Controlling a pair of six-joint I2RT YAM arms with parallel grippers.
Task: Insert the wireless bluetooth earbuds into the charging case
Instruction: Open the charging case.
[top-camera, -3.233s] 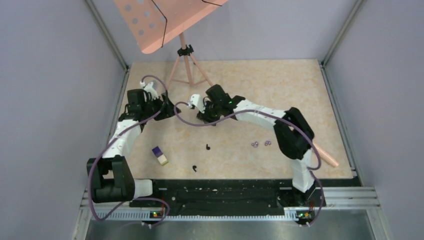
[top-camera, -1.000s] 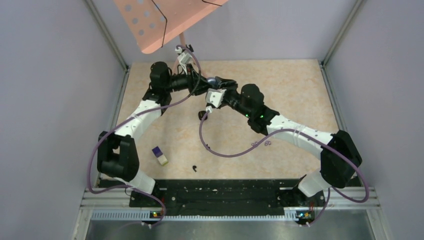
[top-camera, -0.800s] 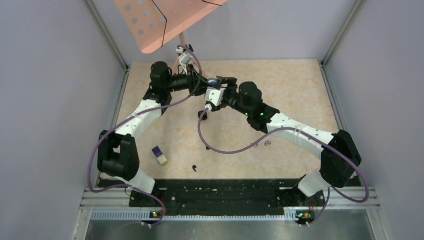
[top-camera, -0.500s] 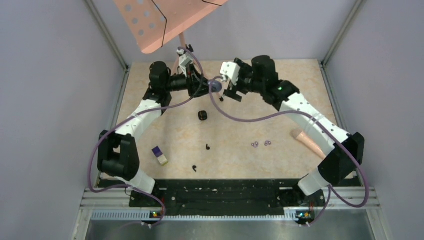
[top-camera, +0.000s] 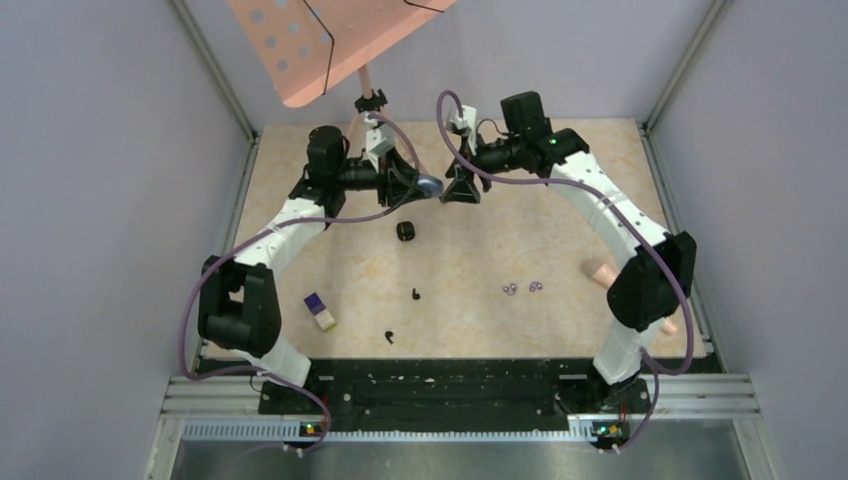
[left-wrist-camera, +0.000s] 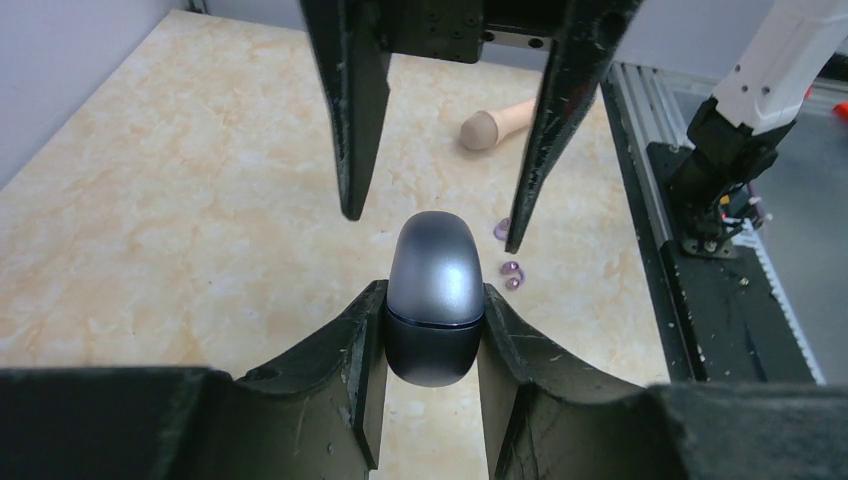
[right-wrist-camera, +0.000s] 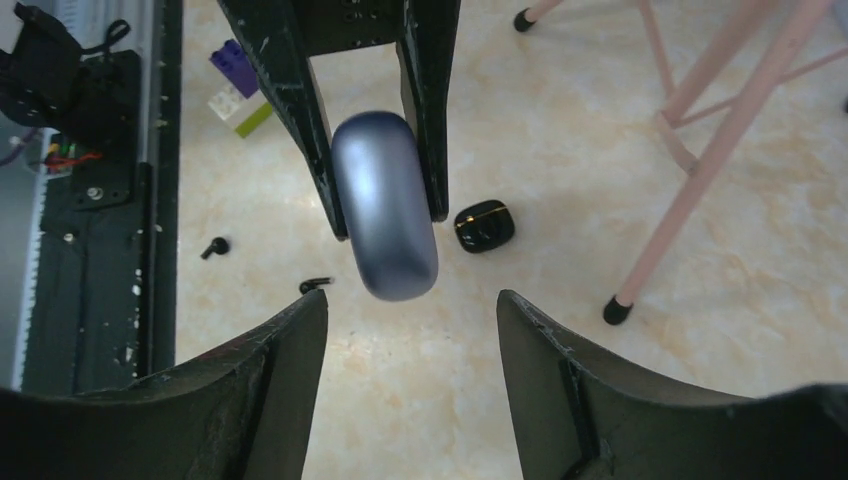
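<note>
My left gripper (top-camera: 420, 185) is shut on a closed grey-blue oval charging case (top-camera: 430, 185), held above the table at the back; the case shows between its jaws in the left wrist view (left-wrist-camera: 434, 290). My right gripper (top-camera: 458, 188) is open and empty, facing the case (right-wrist-camera: 385, 205) end-on, a short gap away. Two black earbuds (top-camera: 415, 294) (top-camera: 389, 336) lie near the front middle. Two pale purple earbuds (top-camera: 510, 289) (top-camera: 535, 286) lie to the right. A small black case (top-camera: 405, 231) lies on the table below the grippers.
A purple-and-cream block (top-camera: 320, 311) lies front left. A pink stand (top-camera: 368, 110) with a perforated tray stands at the back, its feet close to the grippers. A pink peg (top-camera: 600, 270) lies at the right under the right arm.
My right arm has swung from the middle toward the back and turned its open jaws toward the held case. The small black case now shows on the table. The left arm moved up and across.
</note>
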